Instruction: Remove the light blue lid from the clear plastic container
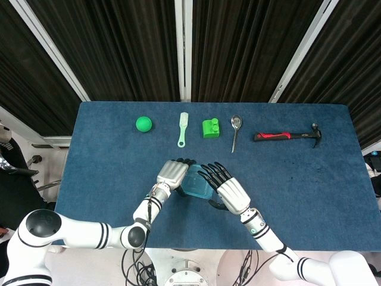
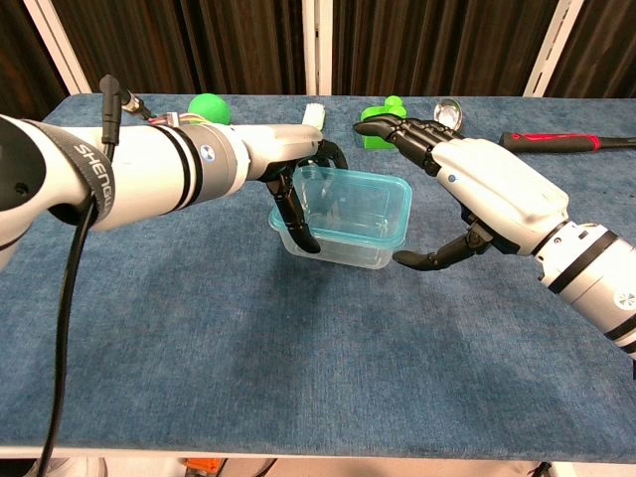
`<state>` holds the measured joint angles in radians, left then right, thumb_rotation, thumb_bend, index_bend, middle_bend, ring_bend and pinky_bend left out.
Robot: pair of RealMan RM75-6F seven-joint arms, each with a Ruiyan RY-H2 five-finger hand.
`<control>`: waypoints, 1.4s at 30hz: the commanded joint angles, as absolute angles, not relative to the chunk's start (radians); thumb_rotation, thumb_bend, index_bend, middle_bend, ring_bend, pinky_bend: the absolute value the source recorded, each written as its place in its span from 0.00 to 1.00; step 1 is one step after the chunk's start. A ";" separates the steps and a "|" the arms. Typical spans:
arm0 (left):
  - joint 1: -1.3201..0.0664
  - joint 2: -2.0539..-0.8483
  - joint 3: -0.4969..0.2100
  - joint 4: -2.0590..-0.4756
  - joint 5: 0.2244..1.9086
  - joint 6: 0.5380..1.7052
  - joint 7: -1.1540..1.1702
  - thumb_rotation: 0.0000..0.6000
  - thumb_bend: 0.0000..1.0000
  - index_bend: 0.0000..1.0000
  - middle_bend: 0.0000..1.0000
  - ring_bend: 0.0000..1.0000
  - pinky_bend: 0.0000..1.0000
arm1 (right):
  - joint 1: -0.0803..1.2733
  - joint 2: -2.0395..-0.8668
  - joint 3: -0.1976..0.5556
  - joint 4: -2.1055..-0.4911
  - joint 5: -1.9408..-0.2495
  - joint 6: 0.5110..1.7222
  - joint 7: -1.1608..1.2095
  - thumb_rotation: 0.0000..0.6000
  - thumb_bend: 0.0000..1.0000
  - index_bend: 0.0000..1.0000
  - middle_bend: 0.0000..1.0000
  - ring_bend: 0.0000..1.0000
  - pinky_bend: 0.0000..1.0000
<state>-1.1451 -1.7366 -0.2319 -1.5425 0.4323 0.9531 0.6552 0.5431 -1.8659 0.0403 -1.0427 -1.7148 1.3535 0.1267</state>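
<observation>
A clear container [image 2: 338, 227] with a light blue lid [image 2: 350, 204] is sitting near the middle of the table's [image 1: 107, 167] front edge. The left hand [image 2: 283, 169] is gripping the container's left end, fingers [image 2: 298, 221] curling down its side. The right hand [image 2: 487, 194] is hovering just beside the right end, fingers spread and holding nothing, thumb near the lid's rim. The lid is probably light, thin and flexible, and snapped on; peeling up a right corner of the rim while the left hand is bracing the base seems best. The smooth plastic may slip. Partial lettering reading "SHENG" is showing on the left forearm.
</observation>
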 commanded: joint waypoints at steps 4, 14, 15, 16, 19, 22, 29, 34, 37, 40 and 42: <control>-1.146 -1.733 -0.230 -1.545 0.431 0.952 0.653 1.00 0.00 0.32 0.32 0.22 0.29 | 0.548 -1.870 0.041 -1.036 -1.710 1.356 0.121 1.00 0.09 0.00 0.00 0.00 0.00; -1.148 -1.737 -0.225 -1.540 0.433 0.958 0.652 1.00 0.00 0.32 0.32 0.22 0.29 | 0.551 -1.866 0.044 -1.044 -1.701 1.363 0.133 1.00 0.09 0.00 0.00 0.00 0.00; -1.148 -1.738 -0.225 -1.539 0.433 0.959 0.652 1.00 0.00 0.32 0.32 0.22 0.29 | 0.551 -1.866 0.043 -1.046 -1.700 1.363 0.135 1.00 0.09 0.00 0.00 0.00 0.00; -1.148 -1.739 -0.225 -1.539 0.434 0.959 0.652 1.00 0.00 0.32 0.32 0.22 0.29 | 0.551 -1.865 0.043 -1.047 -1.700 1.364 0.135 1.00 0.09 0.00 0.00 0.00 0.00; -1.150 -1.740 -0.223 -1.537 0.434 0.958 0.654 1.00 0.00 0.32 0.32 0.22 0.29 | 0.552 -1.867 0.044 -1.045 -1.699 1.370 0.134 1.00 0.09 0.00 0.00 0.00 0.00; -1.151 -1.742 -0.222 -1.534 0.432 0.958 0.657 1.00 0.00 0.32 0.32 0.22 0.29 | 0.552 -1.870 0.047 -1.042 -1.698 1.377 0.136 1.00 0.09 0.00 0.00 0.00 0.00; -1.155 -1.745 -0.221 -1.527 0.430 0.954 0.659 1.00 0.00 0.32 0.32 0.22 0.29 | 0.556 -1.881 0.052 -1.024 -1.703 1.400 0.160 1.00 0.14 0.00 0.00 0.00 0.00; -1.156 -1.748 -0.221 -1.521 0.428 0.952 0.658 1.00 0.00 0.32 0.32 0.22 0.29 | 0.557 -1.893 0.057 -1.007 -1.704 1.419 0.174 1.00 0.22 0.00 0.00 0.00 0.00; -1.156 -1.749 -0.221 -1.518 0.427 0.949 0.658 1.00 0.00 0.32 0.32 0.22 0.29 | 0.558 -1.898 0.059 -0.997 -1.705 1.428 0.184 1.00 0.26 0.00 0.00 0.00 0.00; -1.157 -1.749 -0.220 -1.517 0.425 0.945 0.658 1.00 0.00 0.32 0.32 0.22 0.29 | 0.559 -1.905 0.059 -0.985 -1.708 1.439 0.187 1.00 0.27 0.00 0.01 0.00 0.00; -1.156 -1.748 -0.221 -1.517 0.424 0.942 0.655 1.00 0.00 0.32 0.32 0.22 0.29 | 0.558 -1.910 0.057 -0.973 -1.713 1.449 0.190 1.00 0.30 0.04 0.02 0.00 0.00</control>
